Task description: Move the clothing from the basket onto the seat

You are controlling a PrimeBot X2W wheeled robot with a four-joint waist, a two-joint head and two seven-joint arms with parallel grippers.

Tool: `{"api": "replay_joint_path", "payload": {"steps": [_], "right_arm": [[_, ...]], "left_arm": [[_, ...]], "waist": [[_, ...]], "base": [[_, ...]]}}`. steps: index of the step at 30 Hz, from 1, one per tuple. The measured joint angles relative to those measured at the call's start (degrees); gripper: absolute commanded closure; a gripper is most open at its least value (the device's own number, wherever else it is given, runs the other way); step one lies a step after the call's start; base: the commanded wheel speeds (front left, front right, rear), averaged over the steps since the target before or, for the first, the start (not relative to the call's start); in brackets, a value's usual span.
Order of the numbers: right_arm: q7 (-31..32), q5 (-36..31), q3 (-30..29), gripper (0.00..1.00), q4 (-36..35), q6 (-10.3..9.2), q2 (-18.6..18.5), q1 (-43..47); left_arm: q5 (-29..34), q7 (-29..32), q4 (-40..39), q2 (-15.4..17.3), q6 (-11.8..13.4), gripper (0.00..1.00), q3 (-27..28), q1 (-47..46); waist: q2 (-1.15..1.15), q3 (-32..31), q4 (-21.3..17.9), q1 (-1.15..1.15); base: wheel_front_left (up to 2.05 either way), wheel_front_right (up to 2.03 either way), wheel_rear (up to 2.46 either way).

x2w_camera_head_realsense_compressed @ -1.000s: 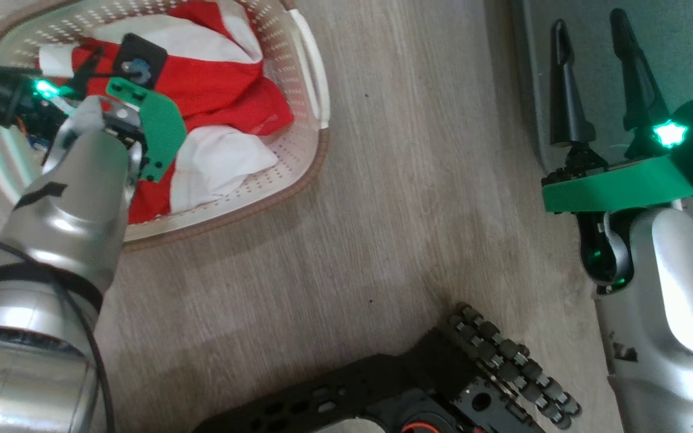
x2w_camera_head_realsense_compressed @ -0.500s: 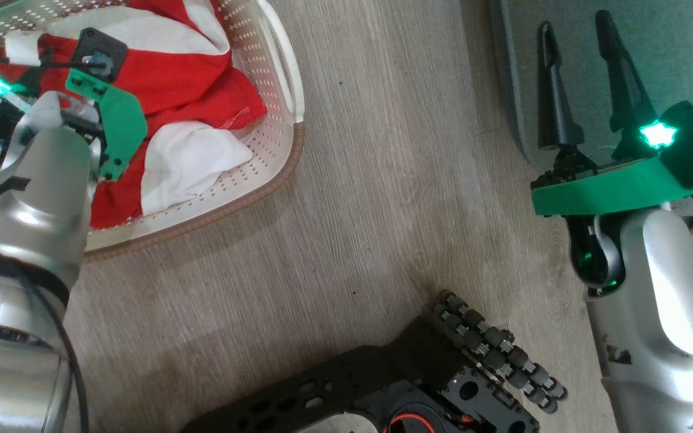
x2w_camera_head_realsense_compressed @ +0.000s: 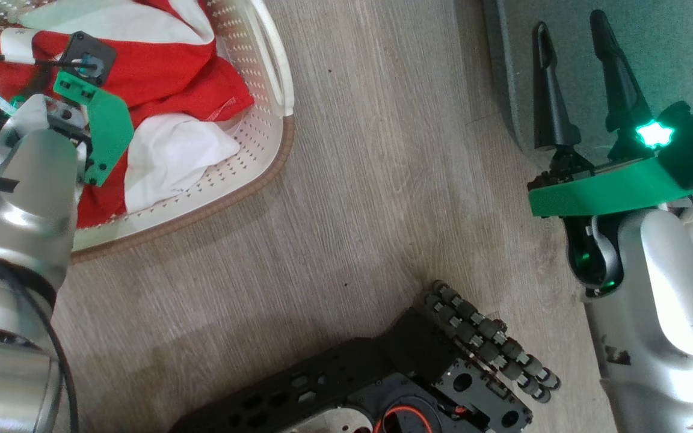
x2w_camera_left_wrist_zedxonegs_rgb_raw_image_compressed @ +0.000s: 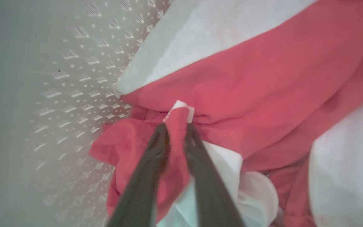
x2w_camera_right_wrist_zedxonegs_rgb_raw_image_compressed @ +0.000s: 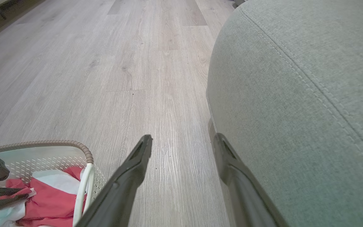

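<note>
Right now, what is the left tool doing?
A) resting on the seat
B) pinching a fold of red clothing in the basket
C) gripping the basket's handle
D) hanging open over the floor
B: the left tool is shut on a red fold of the clothing, beside the perforated wall of the basket.

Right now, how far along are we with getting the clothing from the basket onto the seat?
Done: nothing yet; the clothing lies in the basket. In hand: the left tool is shut on a red fold inside the basket. The right tool is open and empty by the seat. Left: lift each garment out and carry it across the floor to the seat.
</note>
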Motion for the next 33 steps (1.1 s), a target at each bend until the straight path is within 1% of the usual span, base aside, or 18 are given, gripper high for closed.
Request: {"api": "replay_joint_path", "payload": {"steps": [1,4,8,12,13,17,18,20,26,33], "right_arm": [[0.0,0.0,0.0,0.0,0.0,0.0,0.0,0.0],[0.0,0.0,-0.5,0.0,0.0,0.0,0.0,0.0],[0.0,-0.3,-1.7,0.0,0.0,0.0,0.0,0.1],[0.0,-1.0,-2.4,0.0,0.1,0.0,0.1,0.6],[0.0,-1.4,-2.6,0.0,0.2,0.0,0.1,1.1],[0.0,-3.0,-3.8,0.0,1.3,0.0,0.1,3.6],[0.0,-3.0,-3.8,0.0,1.3,0.0,0.1,3.6],[0.0,-3.6,-4.3,0.0,1.9,0.0,0.0,5.3],[0.0,-3.9,-5.0,0.0,3.9,0.0,-1.3,10.4],[0.0,-4.2,-4.9,0.0,6.0,0.0,-2.1,14.5]], "left_arm": [[0.0,0.0,0.0,0.1,0.0,1.0,-0.1,0.0],[-0.4,-0.2,0.0,-0.1,-0.5,1.0,0.1,-0.2],[-3.0,-4.1,0.0,-0.9,-1.3,1.0,1.1,0.0],[-7.3,-10.7,-1.0,-3.8,-2.2,1.0,4.2,1.1],[-8.6,-11.8,-1.4,-4.4,-2.9,1.0,5.1,1.7],[-13.0,-14.1,-4.3,-6.3,-5.2,1.0,7.9,6.1],[-13.0,-14.1,-4.3,-6.3,-5.2,1.0,7.9,6.1],[-14.8,-14.1,-7.3,-7.0,-6.0,1.0,9.2,9.2],[-18.8,-14.2,-22.8,-7.9,-6.6,1.0,12.6,18.7],[-22.0,-14.2,-35.4,-8.1,-7.6,1.0,15.7,30.9]], "waist": [[0.0,0.1,0.0,0.0],[0.0,0.0,0.3,0.0],[0.0,-1.0,1.6,0.0],[0.0,-3.9,3.2,0.0],[0.0,-4.8,3.6,0.0],[0.0,-9.6,5.6,0.0],[0.0,-9.6,5.6,0.0],[0.0,-12.5,6.7,0.0],[0.0,-21.9,10.8,-0.01],[0.0,-32.8,15.7,-0.01]], "base": [[0.0,0.0,0.0],[0.0,0.0,0.0],[0.0,0.0,0.0],[0.0,0.0,0.0],[0.0,0.0,0.0],[0.0,0.0,0.0],[0.0,0.0,0.0],[0.0,0.0,0.0],[0.0,0.0,0.0],[0.0,0.0,0.0]]}}
